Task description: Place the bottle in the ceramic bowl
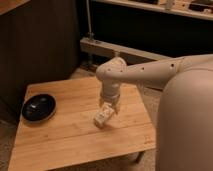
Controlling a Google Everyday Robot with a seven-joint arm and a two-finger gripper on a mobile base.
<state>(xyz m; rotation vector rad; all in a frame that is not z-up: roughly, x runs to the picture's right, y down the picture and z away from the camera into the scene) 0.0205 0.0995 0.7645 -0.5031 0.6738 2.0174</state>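
The robot's gripper (108, 108) is hanging claw-down over the right-of-centre part of a pale wooden table (65, 142), right at the far end of the bottle (101, 119); whether the claw is apart, together or clamped on anything cannot be told from this view. The small cream bottle is lying on its side on the boards, slanting from near-left to far-right, with its upper end disappearing under the gripper and its lower end showing free on the wood. Above the claw, a rounded wrist joint is bending into the cream arm (150, 72), which is stretching away to the right and joining the robot's bulky body (187, 127), which is filling the near right corner of the scene. The ceramic bowl (38, 107), round, dark and glossy, is sitting upright by the table's left edge, well apart from both bottle and gripper, with bare planks lying between them. Behind the table a dark cabinet front (40, 40) is rising at the left, and a pale ledge (125, 51) is running across the far side
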